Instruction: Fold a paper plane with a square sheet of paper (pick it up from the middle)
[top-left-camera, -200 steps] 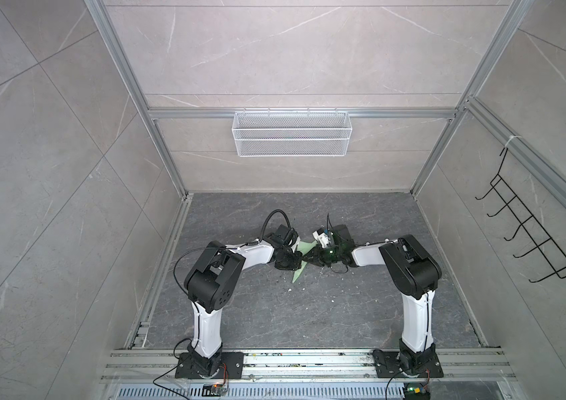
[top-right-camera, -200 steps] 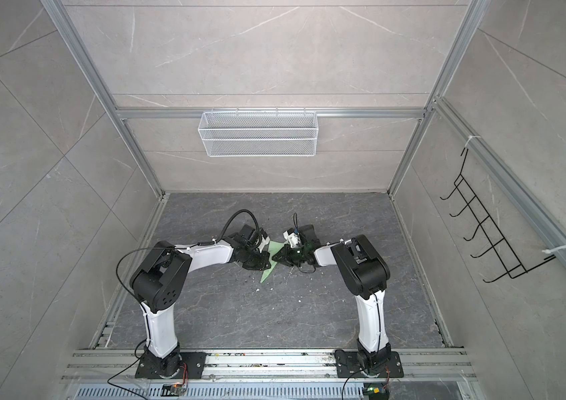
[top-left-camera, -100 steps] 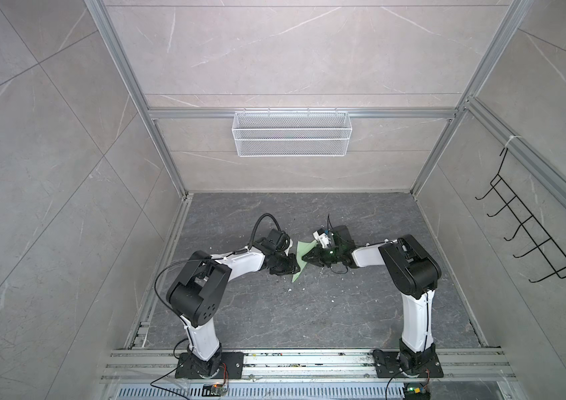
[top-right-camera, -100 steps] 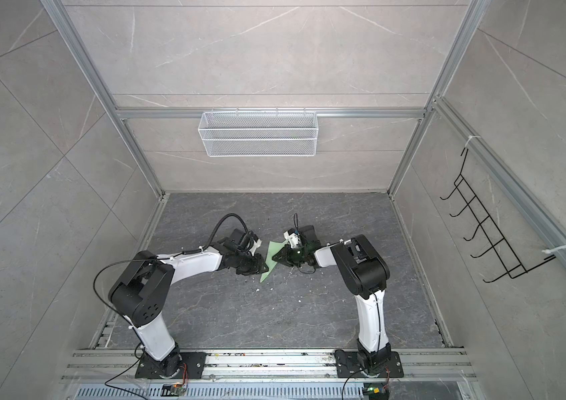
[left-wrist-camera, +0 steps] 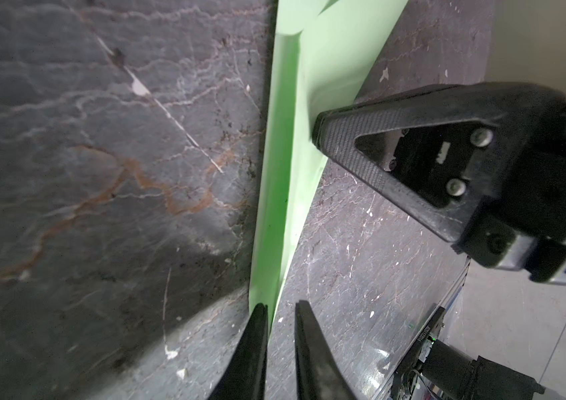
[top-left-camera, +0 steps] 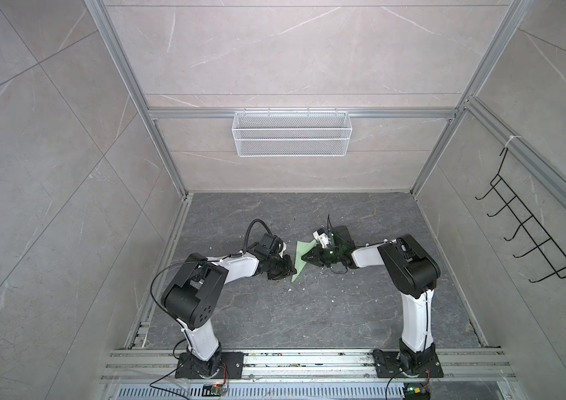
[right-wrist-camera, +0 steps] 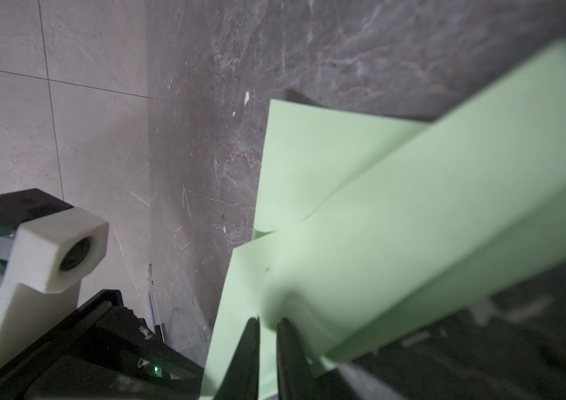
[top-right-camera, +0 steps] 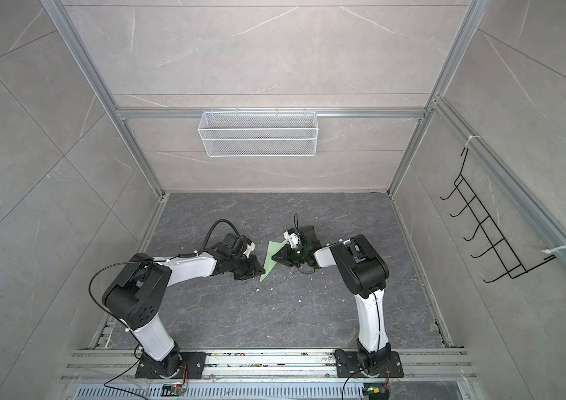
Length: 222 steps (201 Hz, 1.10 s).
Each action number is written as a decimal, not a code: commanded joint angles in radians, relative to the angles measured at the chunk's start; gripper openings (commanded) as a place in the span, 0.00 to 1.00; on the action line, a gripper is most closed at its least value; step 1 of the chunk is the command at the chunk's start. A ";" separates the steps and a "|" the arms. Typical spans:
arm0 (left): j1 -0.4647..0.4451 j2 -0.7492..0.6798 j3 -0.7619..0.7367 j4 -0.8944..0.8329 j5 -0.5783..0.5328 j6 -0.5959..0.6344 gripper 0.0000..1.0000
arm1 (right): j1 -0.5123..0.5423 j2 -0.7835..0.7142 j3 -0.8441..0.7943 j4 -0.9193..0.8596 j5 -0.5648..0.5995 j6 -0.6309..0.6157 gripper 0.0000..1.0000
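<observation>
Grey marbled table (top-left-camera: pixel 309 318), tiled walls, wire basket (top-left-camera: pixel 292 138) behind. Both arms low, reaching inward. Right pincer (right-wrist-camera: pixel 269 322) clamped on paper plane (top-left-camera: pixel 300 259); left pincer (left-wrist-camera: pixel 279 308) slightly apart at its tip.

Paper plane (left-wrist-camera: pixel 285 166): pale green, folded narrow, tapering.
Left gripper (left-wrist-camera: pixel 279 308): jaws narrowly apart, the plane's point between them.
Right gripper (left-wrist-camera: pixel 319 133): black fingertip against the plane's side.
Tabletop (left-wrist-camera: pixel 101 138): dark veined stone.

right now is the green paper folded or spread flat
Folded. The green paper shows overlapping layers in the right wrist view, and in both top views the paper is a narrow pointed shape, not a square.
</observation>
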 commanded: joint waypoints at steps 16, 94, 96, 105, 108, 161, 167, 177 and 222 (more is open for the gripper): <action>0.000 0.019 0.024 0.001 0.028 0.009 0.19 | 0.001 0.036 -0.026 -0.027 0.031 0.009 0.16; 0.000 0.031 0.048 -0.029 0.010 0.050 0.07 | 0.000 0.006 -0.030 0.005 0.005 0.024 0.17; -0.001 0.032 0.049 -0.032 0.008 0.052 0.07 | 0.002 0.002 -0.031 0.008 0.002 0.025 0.18; -0.001 0.034 0.054 -0.041 0.002 0.063 0.06 | 0.001 -0.018 -0.038 0.033 -0.015 0.031 0.19; -0.002 0.035 0.053 -0.042 0.001 0.064 0.06 | 0.002 -0.026 -0.040 0.039 -0.021 0.033 0.20; -0.005 0.060 0.061 -0.062 -0.009 0.087 0.06 | 0.029 -0.082 -0.062 0.057 -0.084 0.031 0.21; -0.006 0.063 0.063 -0.064 -0.010 0.088 0.06 | 0.031 -0.081 -0.065 0.056 -0.082 0.031 0.21; -0.006 0.066 0.063 -0.065 -0.010 0.090 0.06 | 0.033 -0.076 -0.069 0.058 -0.082 0.030 0.21; -0.007 0.067 0.065 -0.068 -0.015 0.094 0.06 | 0.035 -0.056 -0.097 0.068 -0.073 0.037 0.20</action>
